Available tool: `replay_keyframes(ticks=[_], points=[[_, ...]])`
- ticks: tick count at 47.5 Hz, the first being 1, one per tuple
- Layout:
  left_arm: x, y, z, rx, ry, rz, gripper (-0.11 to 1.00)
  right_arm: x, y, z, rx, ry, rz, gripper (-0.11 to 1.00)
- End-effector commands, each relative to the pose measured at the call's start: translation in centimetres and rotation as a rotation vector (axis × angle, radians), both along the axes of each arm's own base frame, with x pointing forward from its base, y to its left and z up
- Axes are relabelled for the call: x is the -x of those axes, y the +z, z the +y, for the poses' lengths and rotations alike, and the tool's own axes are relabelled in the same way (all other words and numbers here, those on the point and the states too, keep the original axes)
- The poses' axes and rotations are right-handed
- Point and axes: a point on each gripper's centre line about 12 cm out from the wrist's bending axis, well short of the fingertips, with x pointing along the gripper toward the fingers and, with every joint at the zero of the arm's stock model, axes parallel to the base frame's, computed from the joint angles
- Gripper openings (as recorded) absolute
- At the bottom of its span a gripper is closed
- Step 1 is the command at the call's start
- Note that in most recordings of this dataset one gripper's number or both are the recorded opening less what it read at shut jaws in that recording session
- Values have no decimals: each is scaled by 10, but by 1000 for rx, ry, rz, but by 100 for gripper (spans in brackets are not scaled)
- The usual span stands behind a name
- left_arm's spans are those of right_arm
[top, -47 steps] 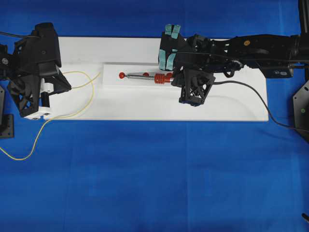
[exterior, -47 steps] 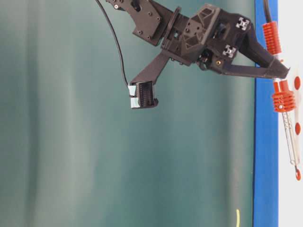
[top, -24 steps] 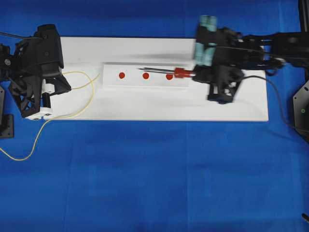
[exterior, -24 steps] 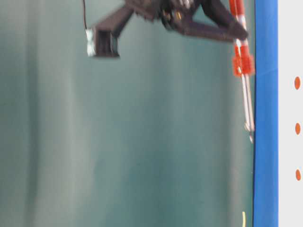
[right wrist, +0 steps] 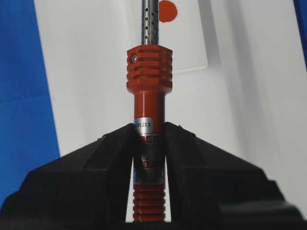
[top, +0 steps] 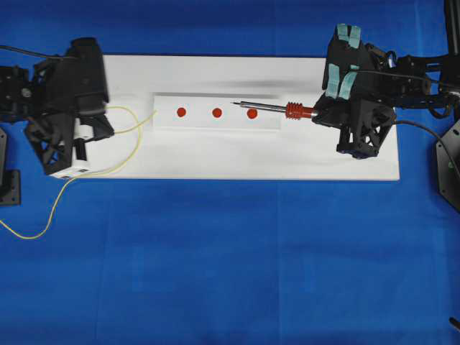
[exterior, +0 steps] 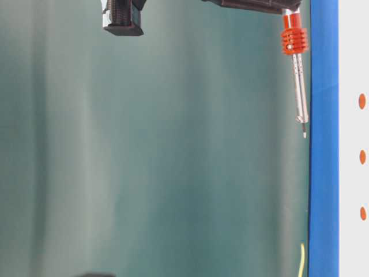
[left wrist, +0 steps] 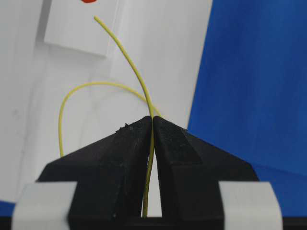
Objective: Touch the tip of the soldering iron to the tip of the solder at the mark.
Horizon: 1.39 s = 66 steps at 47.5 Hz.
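right gripper (top: 320,115), jaws clamped on the orange-red handle of the soldering iron (top: 277,109), holds the tool level above the white board (top: 215,154), its dark tip over the raised white strip (top: 165,118) between the middle and rightmost of three red marks (top: 252,113). left gripper (top: 108,123), at the board's left end, is pinched on the solder (top: 122,136), whose free end reaches toward the strip's left edge, well apart from the iron's tip. bare board lies between the two tips along the strip, and bare blue cloth (top: 230,273) spreads in front of the board.

seen from table level, the iron (exterior: 298,86) hangs clear of the surface, a gap the overhead view does not give; only a short yellow end of the wire (exterior: 301,257) enters at the bottom edge. the left wrist view shows the wire (left wrist: 139,81) passing between the closed black fingers (left wrist: 120,163) and arching up toward the strip's corner, with a second loop curling to the left. the right wrist view shows the handle (right wrist: 149,143) seated between the fingers (right wrist: 105,163), ribbed collar ahead of them, the perforated shaft running beside a red mark (right wrist: 168,10).
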Motion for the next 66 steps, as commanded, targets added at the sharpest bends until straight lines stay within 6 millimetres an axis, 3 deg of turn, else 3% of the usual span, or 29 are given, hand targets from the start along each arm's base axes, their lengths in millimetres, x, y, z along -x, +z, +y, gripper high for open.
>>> replay_keyframes(ticks=[1,12,30,54,66], points=[[-16,11,1,-1,0,-32,3,-4,8,-2,7,-3,-28,7],[-55,4,4,-13,-8,-36,3,-5,7,-2,7,-3,-23,7],[-96,-47,14,-9,9,5,3,-4,2,-2,6,-6,-22,7],[-100,-57,19,-9,22,1,3,-4,-4,-2,6,-8,-17,7],[-99,-58,19,-9,22,10,3,-17,-13,-5,0,-8,11,7]])
